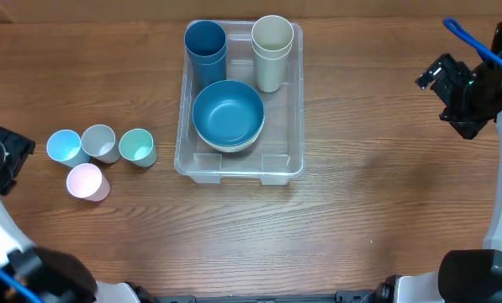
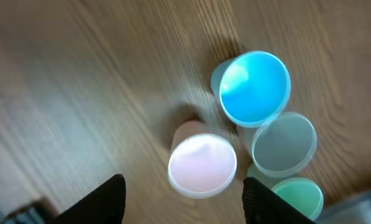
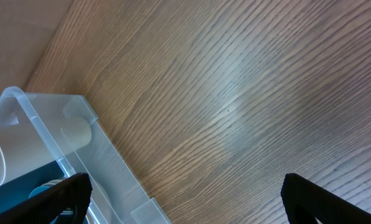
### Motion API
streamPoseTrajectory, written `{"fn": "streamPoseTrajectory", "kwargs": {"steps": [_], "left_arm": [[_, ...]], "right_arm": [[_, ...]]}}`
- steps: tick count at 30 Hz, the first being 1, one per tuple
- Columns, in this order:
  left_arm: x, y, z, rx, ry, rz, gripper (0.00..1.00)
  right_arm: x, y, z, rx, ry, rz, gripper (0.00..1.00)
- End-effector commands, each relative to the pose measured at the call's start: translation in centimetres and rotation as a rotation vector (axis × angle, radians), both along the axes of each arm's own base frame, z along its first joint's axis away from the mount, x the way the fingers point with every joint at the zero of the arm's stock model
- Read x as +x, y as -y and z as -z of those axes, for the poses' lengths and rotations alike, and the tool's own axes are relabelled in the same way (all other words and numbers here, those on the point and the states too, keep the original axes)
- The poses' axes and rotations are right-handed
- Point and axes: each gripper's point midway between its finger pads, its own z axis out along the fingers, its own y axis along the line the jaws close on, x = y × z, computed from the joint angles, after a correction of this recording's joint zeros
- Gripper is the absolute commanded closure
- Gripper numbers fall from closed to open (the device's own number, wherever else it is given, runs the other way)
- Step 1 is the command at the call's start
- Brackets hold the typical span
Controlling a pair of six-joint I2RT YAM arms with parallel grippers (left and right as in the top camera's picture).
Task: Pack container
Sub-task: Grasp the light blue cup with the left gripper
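The clear plastic container (image 1: 294,160) sits at the table's centre back. Inside are stacked dark blue cups (image 1: 205,46), stacked cream cups (image 1: 272,46) and a blue bowl (image 1: 228,114) nested on a cream one. Its corner shows in the right wrist view (image 3: 79,134). Four small cups stand at the left: light blue (image 1: 63,146), grey (image 1: 99,141), green (image 1: 136,146), pink (image 1: 86,181). The left wrist view shows them: blue (image 2: 255,87), grey (image 2: 283,143), green (image 2: 299,196), pink (image 2: 202,163). My left gripper (image 2: 182,202) is open to the left of the small cups. My right gripper (image 3: 185,199) is open over bare table.
The right arm (image 1: 469,88) hangs near the table's far right edge. The left arm (image 1: 2,156) is at the left edge beside the small cups. Wood table surface (image 1: 385,194) lies between the container and the right arm.
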Motion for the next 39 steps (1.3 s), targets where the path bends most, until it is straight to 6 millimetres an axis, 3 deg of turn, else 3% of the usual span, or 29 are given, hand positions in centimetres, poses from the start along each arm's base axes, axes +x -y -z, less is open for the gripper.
{"fn": "streamPoseTrajectory", "kwargs": {"steps": [1,10,14,17,21,26,27,34,39], "left_arm": [[1.7,-0.4,3.5,-0.076,-0.017,0.022,0.41],[5.1,-2.3,8.5,-0.094,-0.010,0.090,0.40],[6.6,-1.9,11.1,-0.166,0.010,0.138,0.49],[7.1,-1.8,12.2,-0.184,0.015,0.165,0.51],[7.9,-1.8,12.4,-0.153,0.029,0.228,0.51],[8.6,-1.7,12.4,-0.138,0.044,0.244,0.82],[8.7,-1.7,12.3,-0.136,0.045,0.247,0.85],[8.7,-1.8,12.3,-0.123,0.045,0.278,0.96],[8.6,-1.9,11.7,-0.117,0.051,0.276,0.96]], "right_arm": [[0.3,0.1,-1.5,-0.011,0.045,0.001,0.00],[0.3,0.1,-1.5,-0.011,0.045,0.001,0.00],[0.3,0.1,-1.5,-0.011,0.045,0.001,0.00],[0.3,0.1,-1.5,-0.011,0.045,0.001,0.00],[0.3,0.1,-1.5,-0.011,0.045,0.001,0.00],[0.3,0.1,-1.5,-0.011,0.045,0.001,0.00],[0.3,0.1,-1.5,-0.011,0.045,0.001,0.00],[0.3,0.1,-1.5,-0.011,0.046,0.001,0.00],[0.3,0.1,-1.5,-0.011,0.045,0.001,0.00]]}}
